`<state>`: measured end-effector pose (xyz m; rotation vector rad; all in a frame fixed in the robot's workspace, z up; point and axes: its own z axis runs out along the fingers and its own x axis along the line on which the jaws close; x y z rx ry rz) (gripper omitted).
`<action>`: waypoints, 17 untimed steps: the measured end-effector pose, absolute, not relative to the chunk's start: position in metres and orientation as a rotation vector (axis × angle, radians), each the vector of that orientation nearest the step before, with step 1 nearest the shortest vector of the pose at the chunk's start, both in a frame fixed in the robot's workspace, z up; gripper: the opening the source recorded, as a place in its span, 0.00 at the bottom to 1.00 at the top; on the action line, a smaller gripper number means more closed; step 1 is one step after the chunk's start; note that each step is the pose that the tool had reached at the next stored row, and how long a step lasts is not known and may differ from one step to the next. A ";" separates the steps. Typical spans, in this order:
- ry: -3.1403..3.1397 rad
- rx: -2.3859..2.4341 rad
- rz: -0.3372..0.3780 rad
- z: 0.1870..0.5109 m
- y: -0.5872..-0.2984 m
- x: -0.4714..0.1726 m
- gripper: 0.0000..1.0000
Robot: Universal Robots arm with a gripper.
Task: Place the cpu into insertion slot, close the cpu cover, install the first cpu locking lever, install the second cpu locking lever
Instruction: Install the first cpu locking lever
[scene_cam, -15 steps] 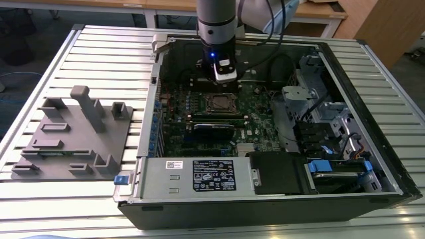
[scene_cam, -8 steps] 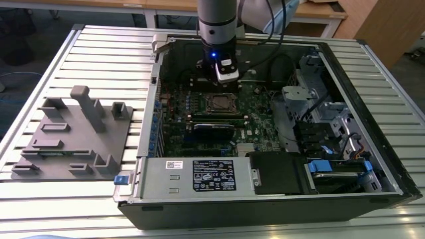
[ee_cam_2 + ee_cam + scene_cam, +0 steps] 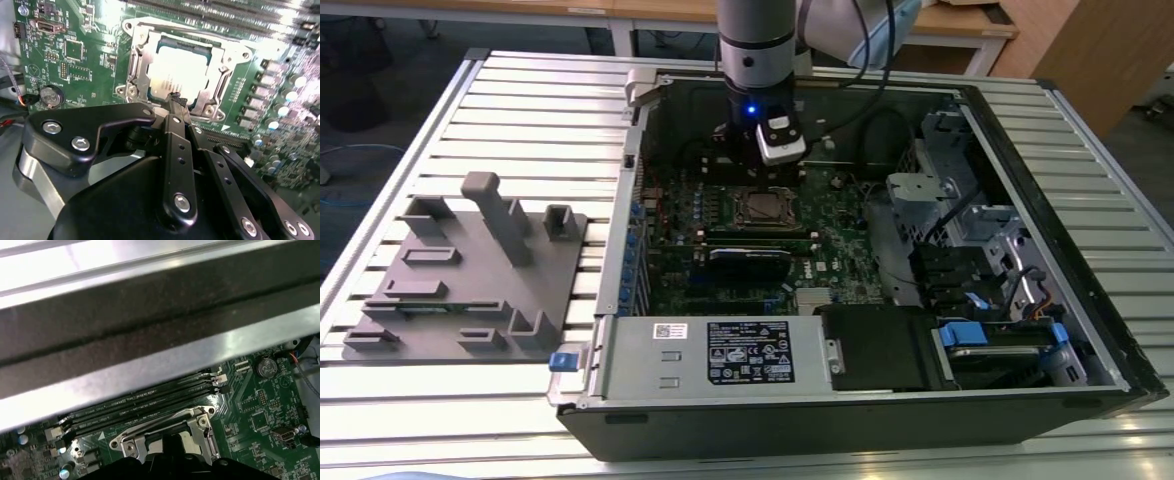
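The cpu (image 3: pixel 182 70) lies flat in the insertion slot (image 3: pixel 761 207), its silver top glaring under the light. The cpu cover (image 3: pixel 145 37) lies down around the chip as a metal frame. A thin metal locking lever (image 3: pixel 131 67) runs along one side of the frame and another (image 3: pixel 225 85) along the opposite side; whether they are latched I cannot tell. My gripper (image 3: pixel 176 100) is shut with nothing between its fingers, its tips at the socket's near edge. In the exterior view the gripper (image 3: pixel 778 155) hangs just behind the socket inside the case. In the first wrist view the gripper (image 3: pixel 170 442) sits over the socket.
The open computer case (image 3: pixel 1067 330) lies on a slatted table. A grey fixture plate (image 3: pixel 467 270) stands at the exterior view's left. Memory sticks (image 3: pixel 140 407) run beside the socket, under the case's metal wall (image 3: pixel 150 330). The power supply (image 3: pixel 714 350) and drive cage (image 3: pixel 987 240) border the board.
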<state>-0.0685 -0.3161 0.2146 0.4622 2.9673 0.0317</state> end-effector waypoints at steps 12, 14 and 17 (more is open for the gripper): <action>2.975 0.455 0.021 0.215 -0.316 -0.063 0.10; 2.976 0.455 0.021 0.215 -0.316 -0.063 0.10; 2.976 0.455 0.021 0.215 -0.316 -0.063 0.10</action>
